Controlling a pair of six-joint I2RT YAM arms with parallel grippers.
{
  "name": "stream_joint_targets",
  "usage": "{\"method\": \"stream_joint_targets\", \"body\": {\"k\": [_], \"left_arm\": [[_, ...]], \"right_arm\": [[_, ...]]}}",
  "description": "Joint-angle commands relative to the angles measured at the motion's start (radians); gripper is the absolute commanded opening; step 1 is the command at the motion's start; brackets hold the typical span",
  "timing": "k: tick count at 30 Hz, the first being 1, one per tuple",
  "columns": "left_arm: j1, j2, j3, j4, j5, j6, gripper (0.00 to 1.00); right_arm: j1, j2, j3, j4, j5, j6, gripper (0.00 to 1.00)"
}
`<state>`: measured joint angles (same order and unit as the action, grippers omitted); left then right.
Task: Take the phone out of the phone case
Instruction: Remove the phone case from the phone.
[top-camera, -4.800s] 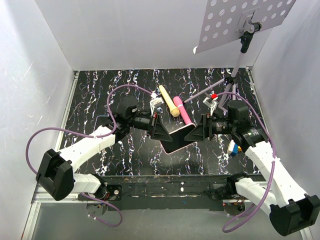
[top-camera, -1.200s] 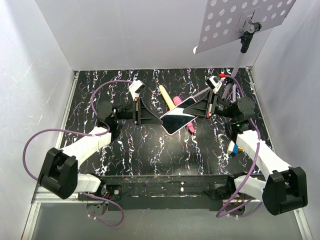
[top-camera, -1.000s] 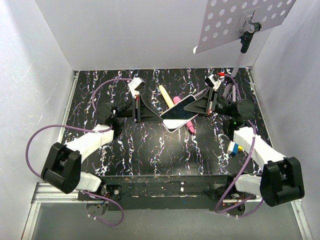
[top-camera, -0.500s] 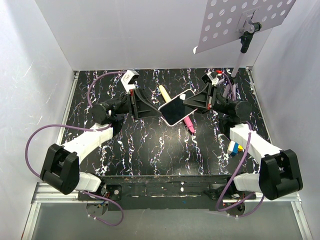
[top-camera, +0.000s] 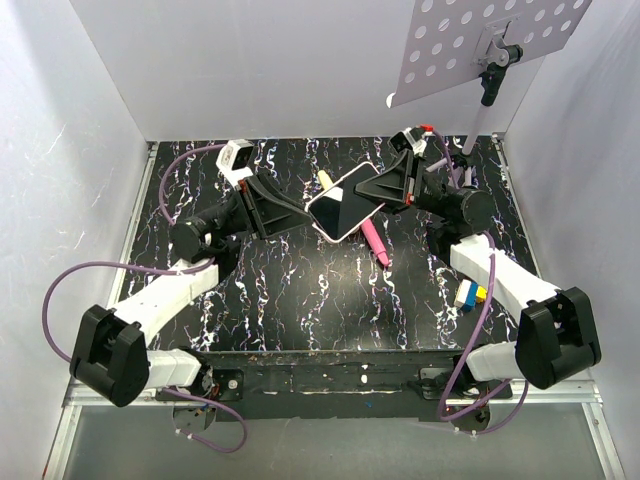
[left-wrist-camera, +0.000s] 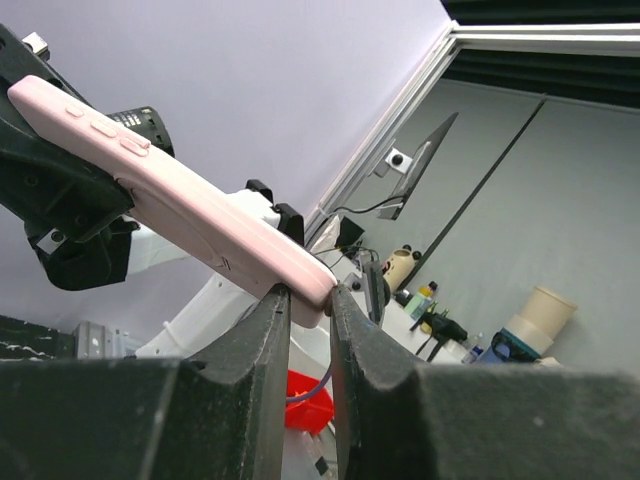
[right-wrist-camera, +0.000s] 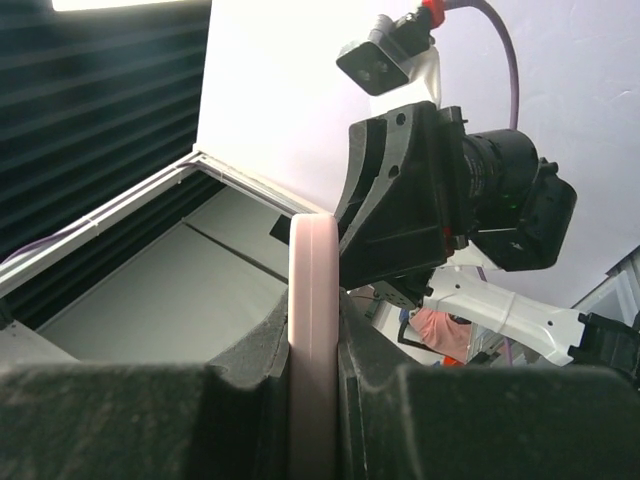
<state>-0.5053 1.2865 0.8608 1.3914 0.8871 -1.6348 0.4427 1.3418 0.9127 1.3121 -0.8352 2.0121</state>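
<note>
The phone (top-camera: 338, 209) shows its glossy dark screen, framed by the salmon-pink phone case (top-camera: 322, 231) it sits in. Both are held in the air over the back of the table. My left gripper (top-camera: 304, 213) is shut on the case's lower left corner. My right gripper (top-camera: 381, 188) is shut on the opposite end. In the left wrist view the phone case (left-wrist-camera: 170, 195) slants up to the left from my left gripper (left-wrist-camera: 308, 297). In the right wrist view the phone case (right-wrist-camera: 313, 290) stands edge-on in my right gripper (right-wrist-camera: 313, 322).
A yellow marker (top-camera: 325, 181) and a pink marker (top-camera: 373, 244) lie on the black marbled table (top-camera: 280, 290) under the phone. Small coloured blocks (top-camera: 467, 294) sit by the right arm. A stand with a perforated plate (top-camera: 480, 45) rises at the back right. White walls close three sides.
Both arms have lifted the cased phone higher and toward the back, wrists tilting upward. The screen now faces the top camera more squarely. My right gripper has closed on the case.
</note>
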Motion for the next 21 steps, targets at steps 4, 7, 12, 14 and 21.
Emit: {"method": "stream_joint_targets", "body": {"k": [4, 7, 12, 14, 21], "left_arm": [[-0.049, 0.053, -0.088, 0.152, -0.062, 0.012, 0.00], [-0.033, 0.042, -0.144, 0.152, -0.132, -0.026, 0.00], [-0.030, 0.037, -0.238, 0.150, -0.272, -0.078, 0.00], [-0.030, 0.040, -0.264, 0.147, -0.319, -0.106, 0.00], [-0.032, 0.007, -0.322, 0.081, -0.404, -0.096, 0.00]], "right_arm": [[0.106, -0.032, 0.078, 0.297, 0.054, 0.056, 0.01], [0.105, -0.038, 0.061, 0.296, 0.062, 0.047, 0.01], [0.106, -0.046, 0.084, 0.296, 0.068, 0.053, 0.01], [0.105, -0.050, 0.098, 0.296, 0.071, 0.053, 0.01], [0.105, -0.046, 0.112, 0.296, 0.090, 0.034, 0.01]]}}
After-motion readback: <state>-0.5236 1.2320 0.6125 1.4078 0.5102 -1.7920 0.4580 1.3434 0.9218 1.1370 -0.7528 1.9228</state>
